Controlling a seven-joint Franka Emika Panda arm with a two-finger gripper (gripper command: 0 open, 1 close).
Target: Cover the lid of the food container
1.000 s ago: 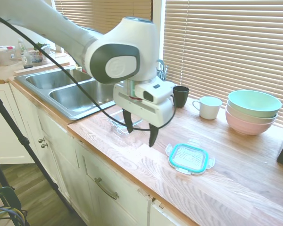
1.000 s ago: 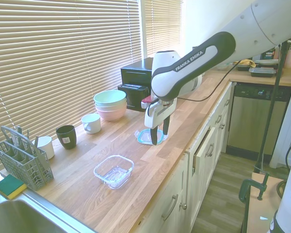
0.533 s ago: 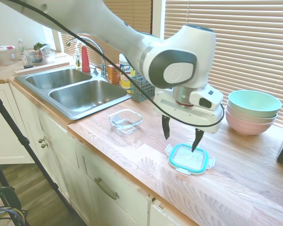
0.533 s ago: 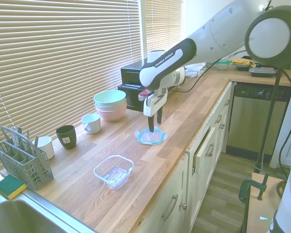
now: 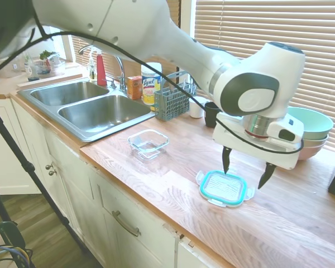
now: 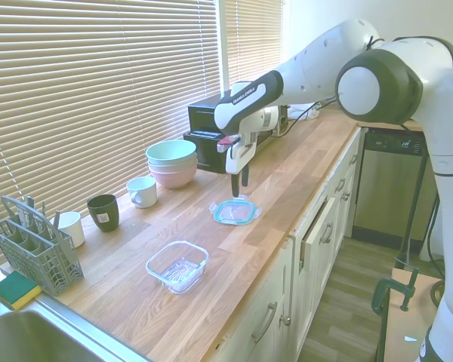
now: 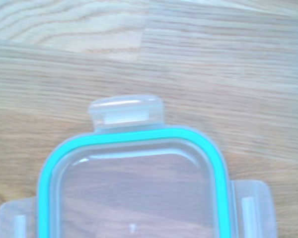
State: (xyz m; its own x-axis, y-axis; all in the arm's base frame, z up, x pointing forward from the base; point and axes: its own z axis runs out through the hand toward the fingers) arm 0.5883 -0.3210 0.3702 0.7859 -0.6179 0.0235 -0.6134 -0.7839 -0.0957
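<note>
Wooden countertop [image 5: 173,184] – lid [image 5: 224,187] flat, window blinds [image 5: 257,33] behind

The wrist view cuts off the lid [image 7: 134,198] at the bottom edge, showing three tabs only.

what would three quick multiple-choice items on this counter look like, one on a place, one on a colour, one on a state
1. Where is the lid?
A. on the food container
B. flat on the wooden counter
C. in the sink

2. What colour is the lid's rim?
A. red
B. black
C. teal

3. How is the gripper?
A. open, above the lid
B. shut on the lid
C. shut on the mug

Answers:
1 B: the lid lies on the counter, apart from the empty food container.
2 C: the wrist view shows a teal band round the clear panel.
3 A: the fingers are spread wide with nothing between them, tips above the lid's far side.
</note>
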